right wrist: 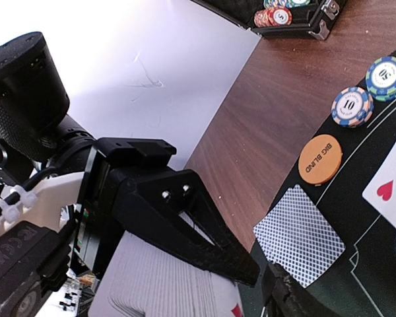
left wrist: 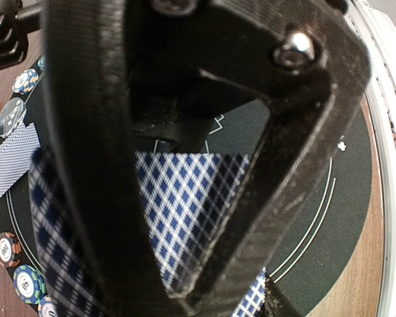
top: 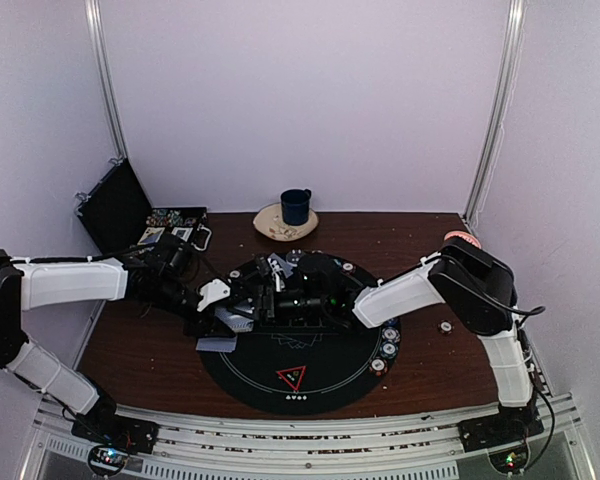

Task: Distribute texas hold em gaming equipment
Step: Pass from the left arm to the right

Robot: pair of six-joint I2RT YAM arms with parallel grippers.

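**A:** What was seen at the far left?

**B:** An open black case [top: 115,210] was set at the table's back left corner, with chips [top: 165,216] stored in it.

**A:** And the left gripper?

**B:** The left gripper [top: 238,318] was clamped on a deck [right wrist: 152,284] of check-backed cards, which was held above the left part of the round mat [top: 330,385].

**A:** Was anything laid out there?

**B:** One card [top: 217,344] was laid face down at the mat's left edge. An orange disc [right wrist: 320,158] was placed near it on the rim. A hearts card [right wrist: 389,185] was laid face up further in.

**A:** What was found in the middle?

**B:** A mug [top: 296,207] was stood on a saucer [top: 270,225] behind the mat. A red-edged triangle [top: 291,377] was laid on the mat's near part.

**A:** And the right gripper?

**B:** The right gripper [top: 272,300] was brought close beside the deck. Whether it was released or clenched could not be told.

**A:** And further right?

**B:** Four rim chips [top: 388,338] were set along the mat's right edge.
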